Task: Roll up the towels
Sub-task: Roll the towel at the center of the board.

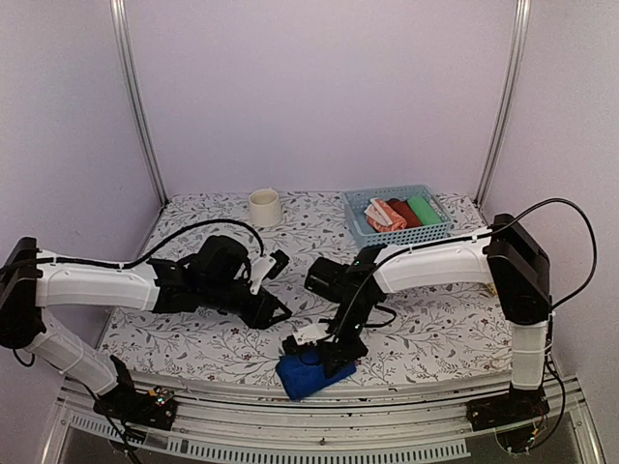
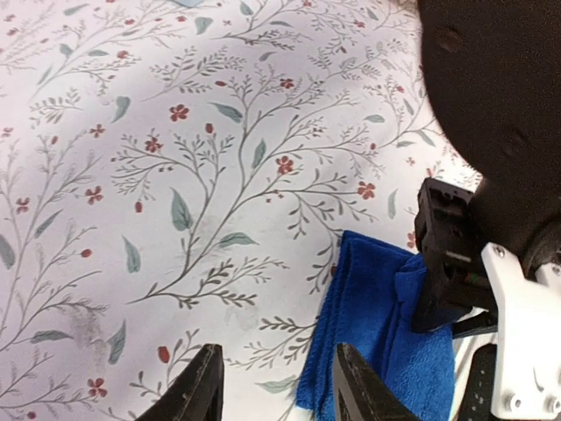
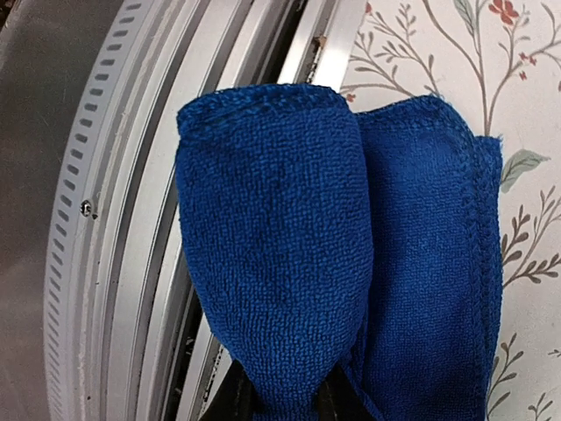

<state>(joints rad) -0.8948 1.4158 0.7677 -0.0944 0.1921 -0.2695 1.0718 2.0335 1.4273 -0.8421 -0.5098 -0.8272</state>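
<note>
Blue towel (image 1: pixel 309 377), well in front of the basket (image 1: pixel 353 224), sat pinched in my right gripper (image 3: pixel 279 396), probably to hold its fold; my left gripper (image 2: pixel 276 386) gaped empty.

Soft, even light fills the scene; shadows fall faint, and the blue towel (image 3: pixel 263 246) renders sharp, its weave distinct.

left arm (image 1: pixel 97 287): yours runs from the lower left toward frame centre, forearm nearly level.
left gripper (image 1: pixel 279 287): jaws parted, nothing between them.
right arm (image 1: pixel 435 261): rises at the right edge, bends at the elbow, reaches left, wrist dipping.
right gripper (image 1: pixel 334 360): points down at lower centre, pinched on a fold of the blue towel (image 3: pixel 272 246).
</note>
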